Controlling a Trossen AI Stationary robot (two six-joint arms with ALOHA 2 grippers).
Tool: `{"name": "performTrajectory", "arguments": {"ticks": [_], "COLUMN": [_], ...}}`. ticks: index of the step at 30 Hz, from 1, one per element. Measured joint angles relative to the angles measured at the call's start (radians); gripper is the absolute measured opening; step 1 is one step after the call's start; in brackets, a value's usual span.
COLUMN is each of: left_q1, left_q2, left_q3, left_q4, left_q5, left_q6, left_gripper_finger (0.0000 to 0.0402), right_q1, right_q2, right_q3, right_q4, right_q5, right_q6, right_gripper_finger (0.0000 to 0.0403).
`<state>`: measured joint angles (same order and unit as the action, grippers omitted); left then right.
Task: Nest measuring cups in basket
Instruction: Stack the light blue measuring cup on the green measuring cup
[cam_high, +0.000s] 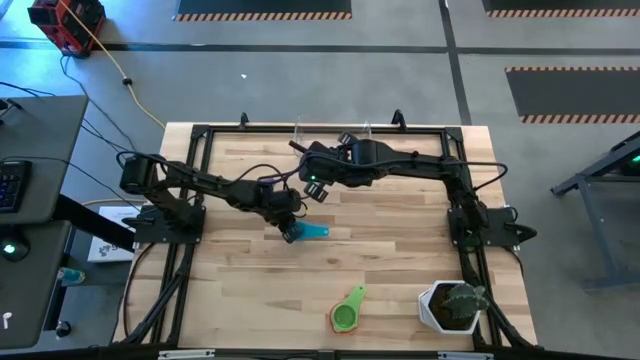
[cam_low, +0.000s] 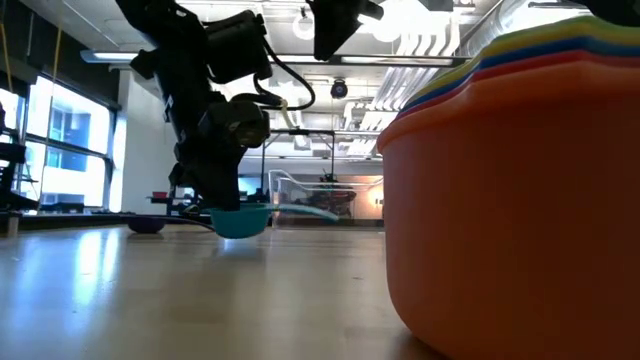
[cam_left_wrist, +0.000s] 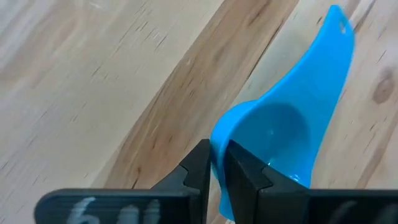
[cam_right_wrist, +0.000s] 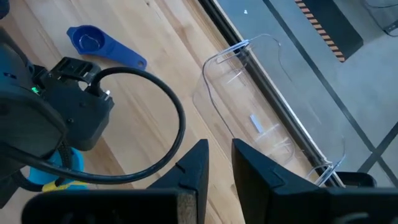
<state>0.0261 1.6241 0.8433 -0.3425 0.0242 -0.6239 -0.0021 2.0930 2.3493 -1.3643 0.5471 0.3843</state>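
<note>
1. Mid-worktop: left claw clamped on rim of light blue cup, one finger inside the bowl, one outside.
2. Cup bowl sits low at the wood, touching or just clear of it, cannot tell which from the low view; handle sticks out sideways, away from the claw.
3. Right claw hovers near the far edge of the worktop, fingers a little apart, holding nothing; looks down on the basket.
4. Basket stands at the far edge, clear-walled, no cup visible inside.
5. Blue cup lies on the wood beside the left arm's wrist, well apart from the basket.
6. Near edge: stack of nested cups, green on top from above, orange outermost and yellow, red and others layered within from table height; white pot with plant just beside.
7. Step in hand, by judgement: pick-up of the light blue cup; nothing yet in the basket, but most cups already nested in the stack.
8. Next move likely calls for a clean lift without the thin rim slipping, then carriage over the far edge region to the basket, past the right arm, which hangs close to that path.
9. Risk: rim grip lets the cup swing or tilt; handle could catch the basket wall on the way down.
</note>
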Motion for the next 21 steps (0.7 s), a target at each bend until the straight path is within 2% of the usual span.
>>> {"name": "performTrajectory", "arguments": {"ticks": [13,21], "left_q1": [0.031,0.069], "left_q2": [-0.004,-0.042], "left_q3": [0.0,-0.001], "left_q4": [0.002,-0.007], "left_q5": [0.1,0.177], "left_q6": [-0.019,-0.018], "left_gripper_finger": [0.0088,0.0104], "right_q1": [0.0,0.003], "right_q2": [0.0,0.0], "right_q3": [0.0,0.0], "right_q4": [0.0,0.0], "right_q5": [-0.001,-0.001], "right_q6": [0.011,0.036], "right_gripper_finger": [0.0062,0.0062]}}
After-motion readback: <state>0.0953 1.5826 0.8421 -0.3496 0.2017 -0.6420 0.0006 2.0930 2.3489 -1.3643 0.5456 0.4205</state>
